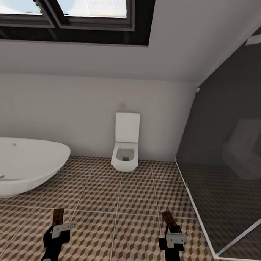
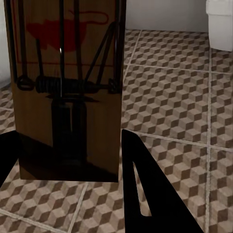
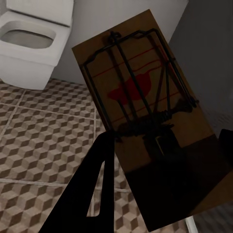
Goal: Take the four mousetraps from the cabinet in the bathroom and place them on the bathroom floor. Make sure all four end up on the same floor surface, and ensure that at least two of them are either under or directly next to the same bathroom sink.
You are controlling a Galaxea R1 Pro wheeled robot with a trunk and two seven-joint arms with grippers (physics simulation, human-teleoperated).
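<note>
Bathtub far left. Left pincer clamped on mousetrap, board's long axis running straight out past fingertips, above bathroom floor. Toilet dead ahead. Right pincer closed on second mousetrap, likewise lengthwise, beside glass shower screen.

The head camera looked forward and down over the bathroom floor toward the toilet at the far wall. Each wrist camera sat close behind its held mousetrap, and both shared that floor and toilet.
</note>
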